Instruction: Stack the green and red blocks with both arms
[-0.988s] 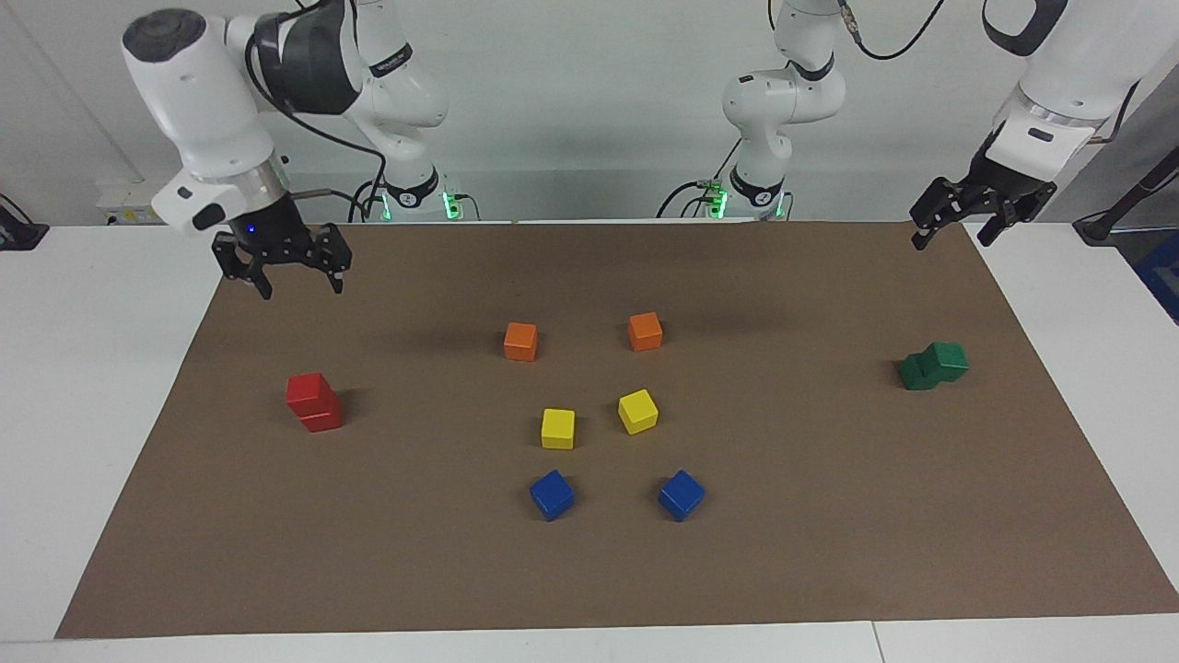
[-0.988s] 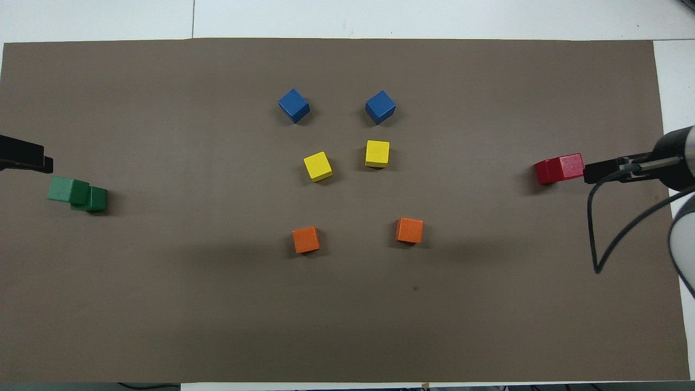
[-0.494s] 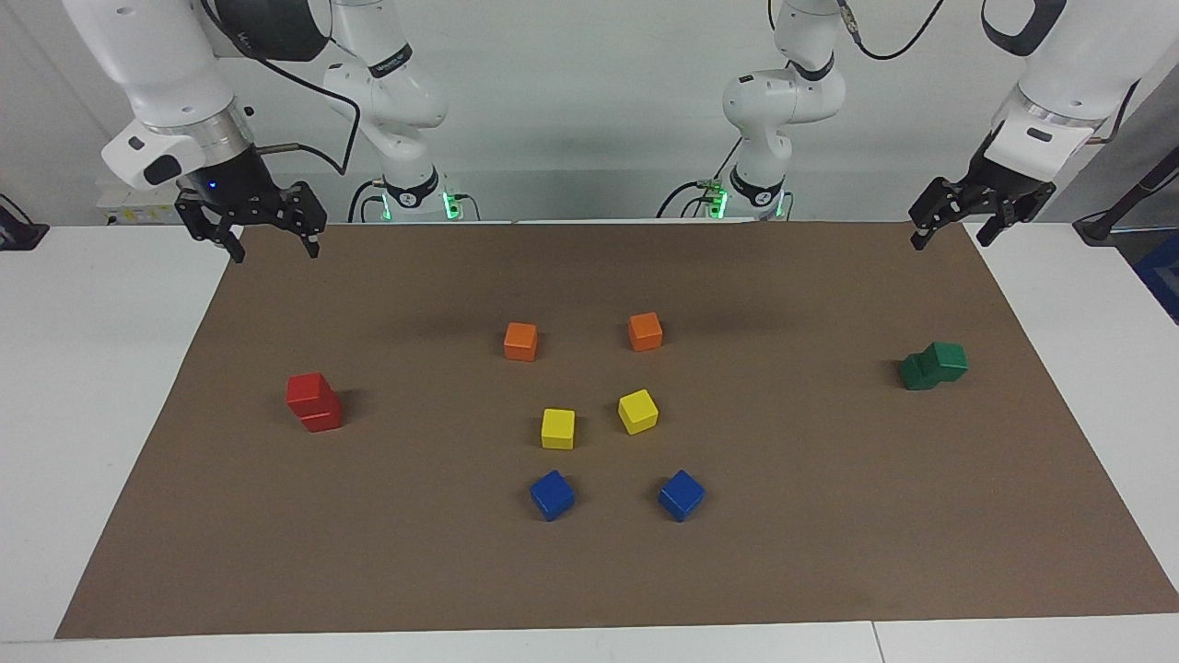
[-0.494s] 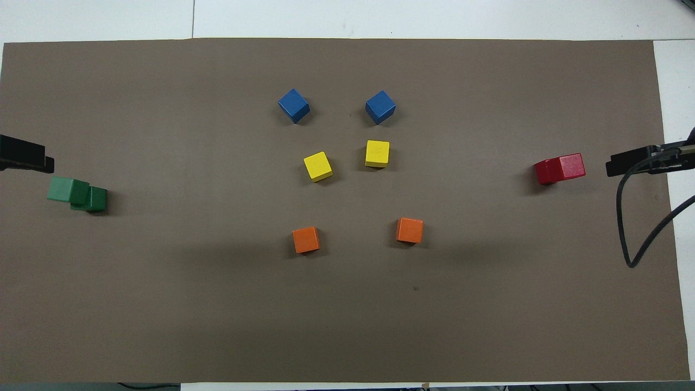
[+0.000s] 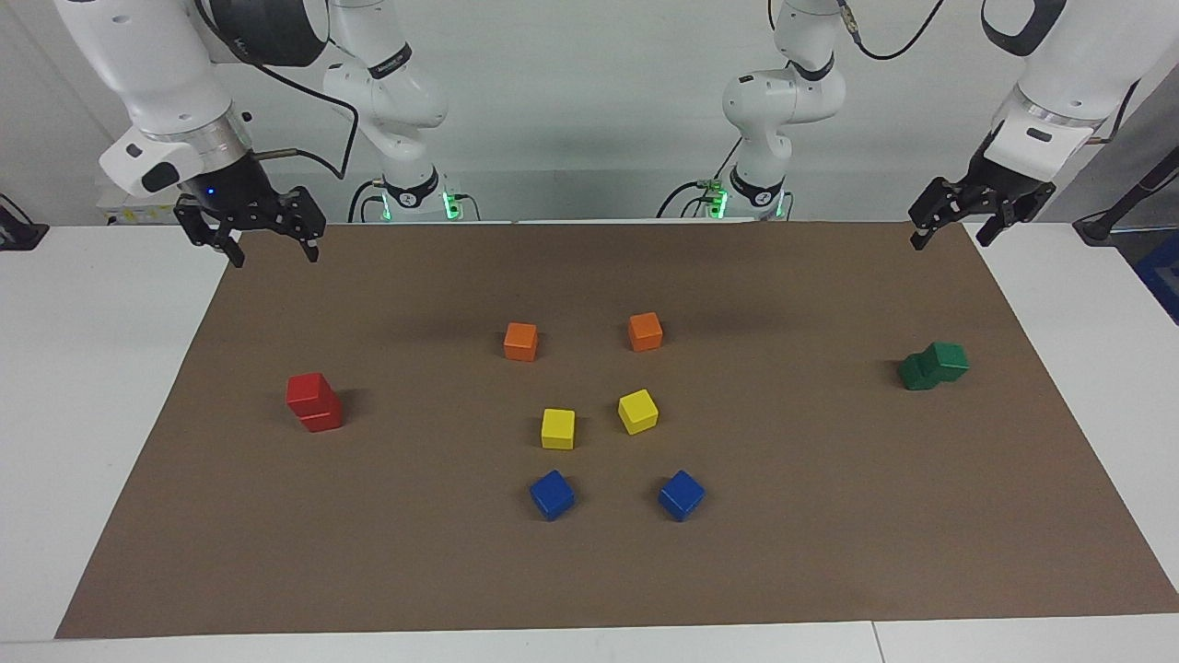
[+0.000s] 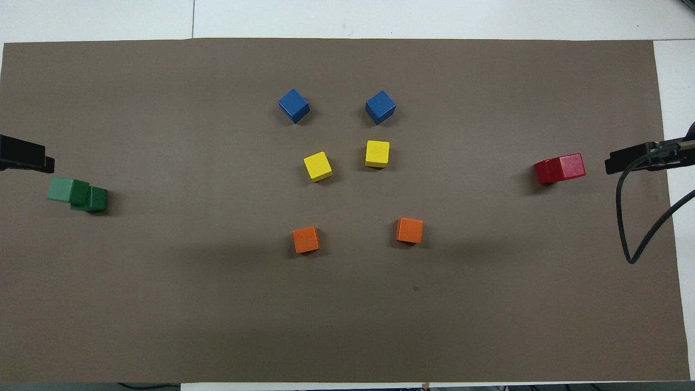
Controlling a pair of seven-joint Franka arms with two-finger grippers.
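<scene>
While both red blocks point(image 5: 313, 402) are sitting stacked toward the right arm's end of the counter point(image 5: 92, 304), the right pincer point(image 5: 273, 245) is hanging spread and empty over the middle of the mat's point(image 5: 829, 516) right edge. The left pincer point(image 5: 949, 230) is likewise hovering spread and empty over the middle of the left edge. The green blocks point(image 5: 933, 366) are resting stacked but offset, the upper cube overhanging, which is probably leaving that stack less stable. Orange cubes point(image 5: 520, 341), yellow cubes point(image 5: 557, 428) and blue cubes point(image 5: 552, 494) are lying apart mid-mat, outside the task
</scene>
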